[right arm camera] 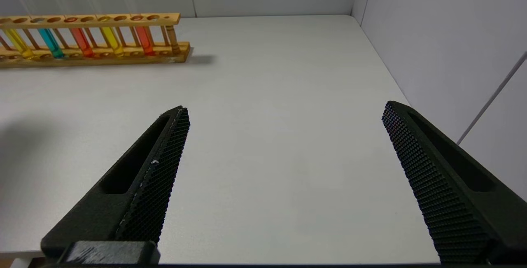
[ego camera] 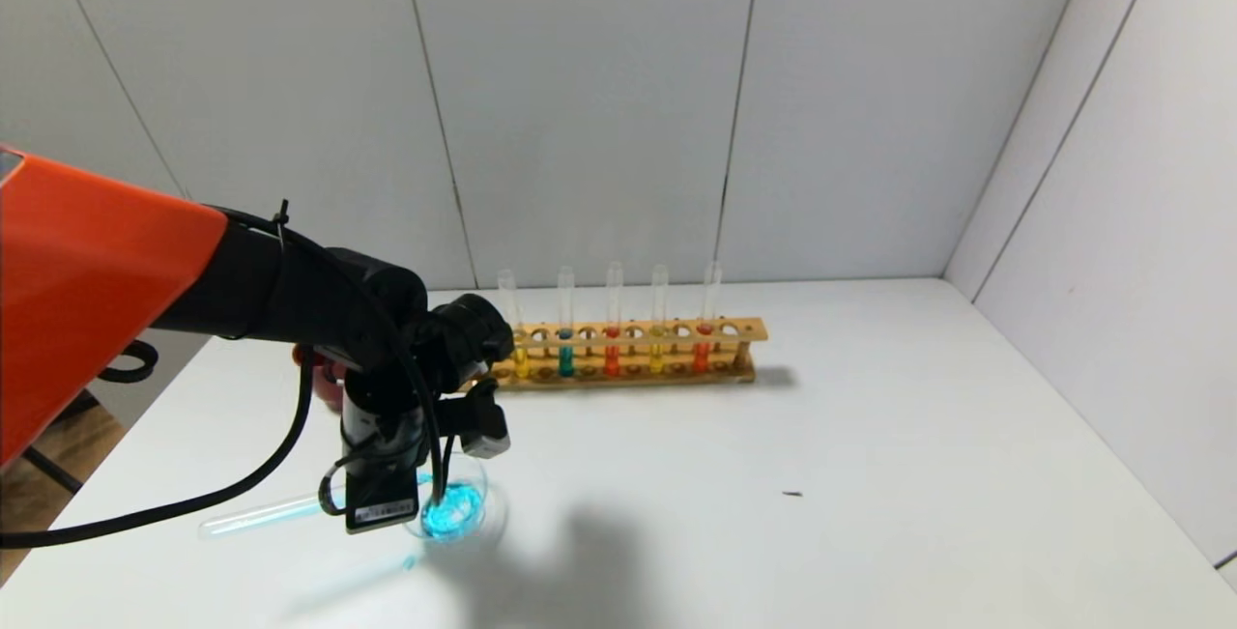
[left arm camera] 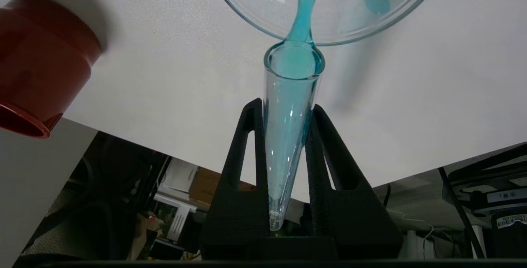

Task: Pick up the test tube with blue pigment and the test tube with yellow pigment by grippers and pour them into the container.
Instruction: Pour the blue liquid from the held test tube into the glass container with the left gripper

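Left gripper (left arm camera: 288, 120) near the table's near-left edge, fingers (left arm camera: 247, 157) clamped tight on the blue tube (left arm camera: 290, 107), tipped nearly flat with its mouth at the dish (left arm camera: 255, 17) rim. Pour of the blue in hand: a stream running from the mouth into the dish, a cyan pool already gathered there, some liquid left in the tube. Red cup (left arm camera: 37, 66) just beside, to the far left of the dish, untouched. Yellow tube (ego camera: 521, 344) upright in the rack (ego camera: 628, 331) at the far middle, a second yellow one further right among teal and orange-red. Right gripper (right arm camera: 284, 185) hovering over bare table on the right, fingers spread wide, holding nothing. Next, likely: hold the tilt until drained, then fetch a yellow tube, gripped squarely and lifted straight up clear of the rack.
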`<action>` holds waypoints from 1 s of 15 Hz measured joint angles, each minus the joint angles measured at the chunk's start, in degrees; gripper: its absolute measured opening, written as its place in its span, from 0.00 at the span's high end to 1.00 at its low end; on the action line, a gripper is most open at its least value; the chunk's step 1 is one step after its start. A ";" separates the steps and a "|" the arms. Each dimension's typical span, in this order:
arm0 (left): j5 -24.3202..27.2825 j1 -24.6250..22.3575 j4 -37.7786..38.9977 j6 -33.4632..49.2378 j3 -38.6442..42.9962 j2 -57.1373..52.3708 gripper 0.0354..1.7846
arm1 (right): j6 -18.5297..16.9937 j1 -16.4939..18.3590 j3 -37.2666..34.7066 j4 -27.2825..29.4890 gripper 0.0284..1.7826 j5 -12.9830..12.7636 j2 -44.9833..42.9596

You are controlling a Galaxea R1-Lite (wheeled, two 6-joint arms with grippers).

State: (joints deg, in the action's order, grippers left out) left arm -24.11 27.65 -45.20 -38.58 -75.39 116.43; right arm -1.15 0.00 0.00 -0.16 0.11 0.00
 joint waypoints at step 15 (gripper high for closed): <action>-4.74 1.89 -17.44 0.55 -14.74 8.24 0.84 | 0.02 0.00 0.00 0.00 0.04 0.02 0.00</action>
State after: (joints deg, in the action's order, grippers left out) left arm -28.86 29.54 -62.65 -38.03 -90.13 124.67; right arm -1.12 0.00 0.00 -0.16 0.13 0.00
